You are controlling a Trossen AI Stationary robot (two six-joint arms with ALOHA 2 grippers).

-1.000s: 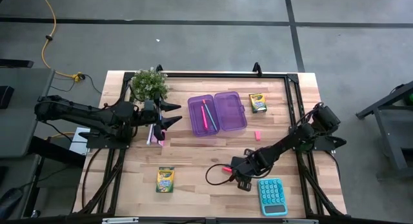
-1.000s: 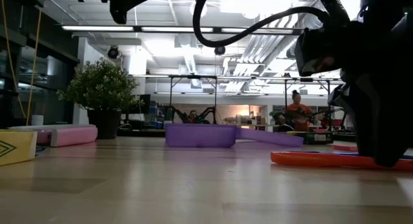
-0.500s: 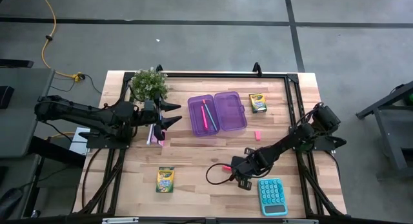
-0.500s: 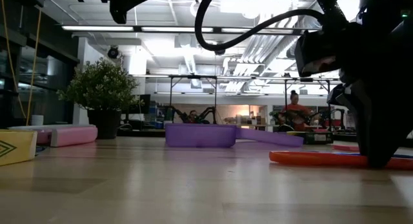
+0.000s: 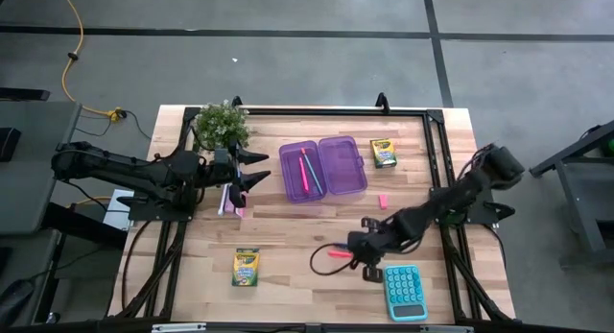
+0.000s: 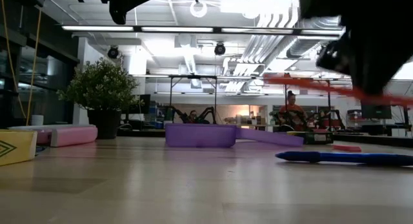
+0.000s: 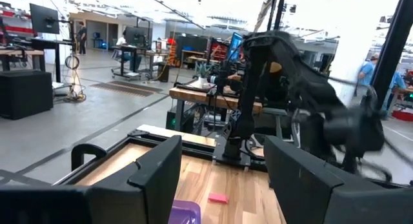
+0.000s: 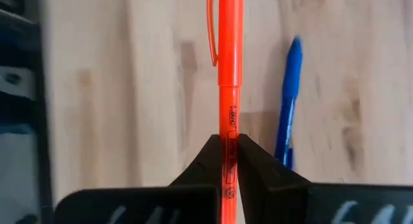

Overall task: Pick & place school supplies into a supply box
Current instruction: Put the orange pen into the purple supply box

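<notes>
We have the right gripper (image 8: 230,150) clamped near one end of the slim, rigid orange-red plastic pen (image 8: 230,69); light, slick, liable to pivot. The left gripper (image 7: 222,179) stands open, empty.

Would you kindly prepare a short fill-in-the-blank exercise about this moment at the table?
1. The right gripper is shut on a pen whose colour is ____.
2. The pen lying on the wood beside it is ____.
3. The purple supply box lies with its two halves ____.
4. The teal calculator lies nearest the ____ arm.

Missing words: red; blue; open; right
</notes>
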